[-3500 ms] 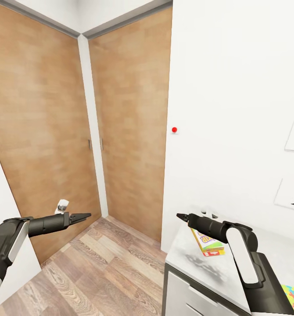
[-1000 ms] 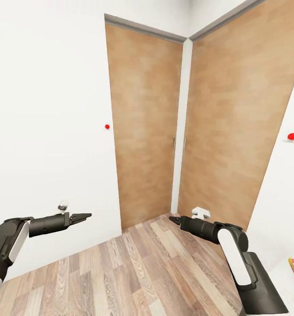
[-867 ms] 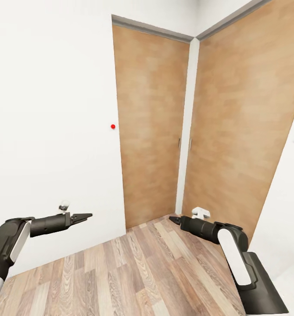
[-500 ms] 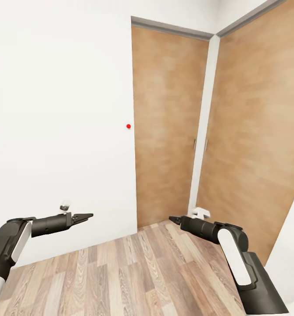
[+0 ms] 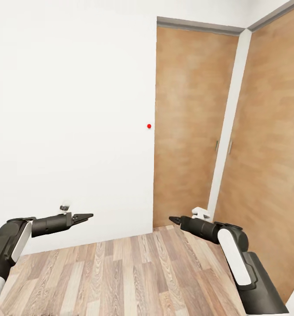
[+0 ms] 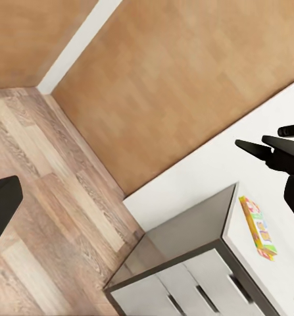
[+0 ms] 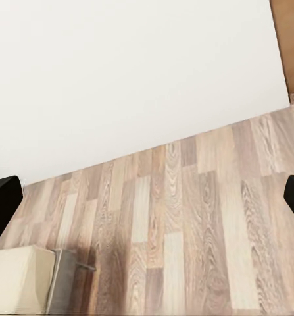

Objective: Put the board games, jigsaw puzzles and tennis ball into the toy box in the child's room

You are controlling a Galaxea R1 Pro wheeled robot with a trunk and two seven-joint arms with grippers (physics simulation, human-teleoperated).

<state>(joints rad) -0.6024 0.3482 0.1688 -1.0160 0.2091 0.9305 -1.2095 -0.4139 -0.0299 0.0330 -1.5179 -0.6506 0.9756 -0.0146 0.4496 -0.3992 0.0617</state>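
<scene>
Child's room, in transit | your left gripper [image 5: 86,215] and right gripper [image 5: 173,218] wide open, carrying nothing | one board game [image 6: 258,228] on the table [image 6: 186,230], unboxed | bed [image 7: 18,280] corner near | packing apparently all ahead.

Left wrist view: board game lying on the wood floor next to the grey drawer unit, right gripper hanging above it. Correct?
Not quite. The board game lies on the white top of the table, the grey drawer unit, not on the wood floor. The left wrist view shows it flat near the table's edge, with the right gripper in the air above it.
</scene>
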